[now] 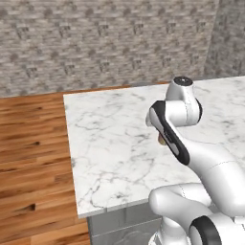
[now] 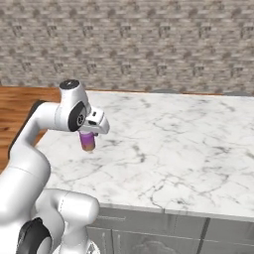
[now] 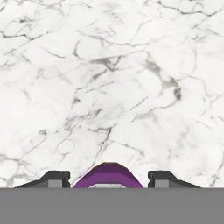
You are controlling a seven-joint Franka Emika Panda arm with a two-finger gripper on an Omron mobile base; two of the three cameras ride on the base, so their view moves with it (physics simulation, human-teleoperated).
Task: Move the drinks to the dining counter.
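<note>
A grey stone-tile wall [image 2: 149, 44] rises behind the dining counter [image 2: 188, 149], and wood flooring [image 1: 28, 158] lies to its left. Nothing stands on the marble near the arm. The gripper [image 3: 108, 179] is closed on the purple-and-orange can [image 2: 88, 141], held between its fingers, hanging below the hand just above the countertop well in from its front left corner.

Fingers [image 2: 90, 135] clamp purple-orange can [image 2: 88, 142], upright, above white marble dining counter [image 2: 173, 149]; brick wall [image 2: 139, 44] behind.
</note>
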